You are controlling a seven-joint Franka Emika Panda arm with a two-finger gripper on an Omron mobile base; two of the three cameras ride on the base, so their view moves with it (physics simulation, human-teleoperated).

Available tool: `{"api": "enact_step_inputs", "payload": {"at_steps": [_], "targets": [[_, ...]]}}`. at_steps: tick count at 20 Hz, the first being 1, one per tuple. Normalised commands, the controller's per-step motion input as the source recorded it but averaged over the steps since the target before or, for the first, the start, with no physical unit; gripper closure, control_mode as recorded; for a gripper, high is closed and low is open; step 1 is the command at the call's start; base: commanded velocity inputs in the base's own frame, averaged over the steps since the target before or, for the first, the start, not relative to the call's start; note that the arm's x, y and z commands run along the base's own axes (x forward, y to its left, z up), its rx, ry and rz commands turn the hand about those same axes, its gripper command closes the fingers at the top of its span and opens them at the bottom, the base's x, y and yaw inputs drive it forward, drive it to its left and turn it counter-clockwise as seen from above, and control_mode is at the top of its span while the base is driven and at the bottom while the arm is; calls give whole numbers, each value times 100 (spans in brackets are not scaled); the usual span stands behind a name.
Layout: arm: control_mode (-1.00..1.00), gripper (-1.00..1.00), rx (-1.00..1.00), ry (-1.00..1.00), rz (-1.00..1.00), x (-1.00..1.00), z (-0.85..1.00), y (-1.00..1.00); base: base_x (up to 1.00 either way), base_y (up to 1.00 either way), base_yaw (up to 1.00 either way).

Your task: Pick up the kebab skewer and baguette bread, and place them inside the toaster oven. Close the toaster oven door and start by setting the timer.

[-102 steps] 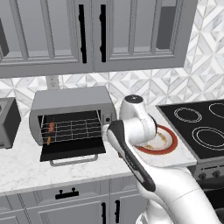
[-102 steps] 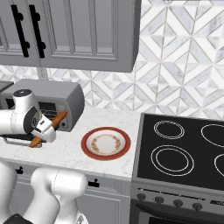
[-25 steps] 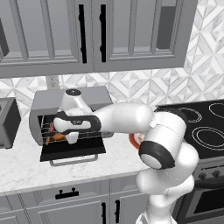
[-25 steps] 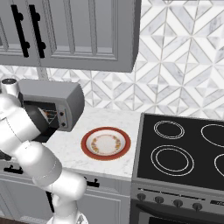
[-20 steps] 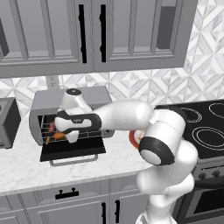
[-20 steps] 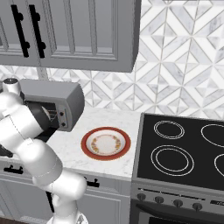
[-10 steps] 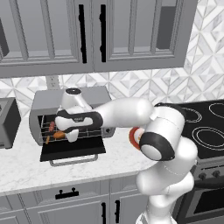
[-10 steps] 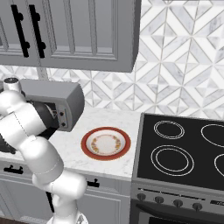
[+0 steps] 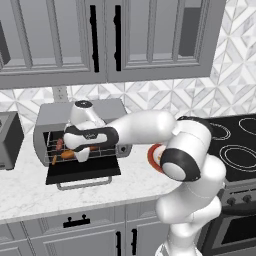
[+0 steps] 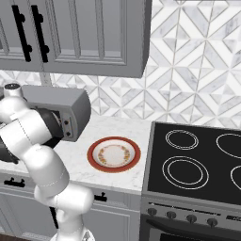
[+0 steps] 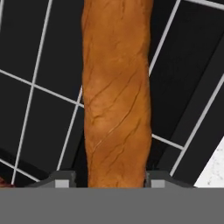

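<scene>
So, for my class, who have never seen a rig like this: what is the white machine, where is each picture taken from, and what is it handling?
It is a white robot arm in a rendered kitchen. Two pictures come from cameras riding on its base, behind it at left and right; the third looks along its gripper. On the marble counter stand a toaster oven, its door dropped open, and a red-rimmed plate. The baguette bread lies on the oven's wire rack between the fingertips; whether they still grip it is unclear. The kebab skewer lies on the rack too.

The baguette bread [image 11: 116,96] looks matt, rough and cracked; the toaster oven [image 9: 55,115] is smooth grey metal.
</scene>
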Motion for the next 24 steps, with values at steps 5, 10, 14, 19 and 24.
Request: {"api": "enact_step_inputs", "payload": {"at_steps": [5, 10, 14, 19, 24], "targets": [[-100, -100, 0, 0, 0, -1, -3, 0, 0, 0, 0], [-100, -100, 0, -3, 0, -16, 10, 0, 0, 0, 0], [-100, -100, 0, -5, 0, -40, 11, 0, 0, 0, 0], [-100, -100, 0, -9, 0, -40, 5, -3, 0, 0, 0], [-100, -100, 0, -15, 15, -27, 28, -29, 0, 0, 0]]}}
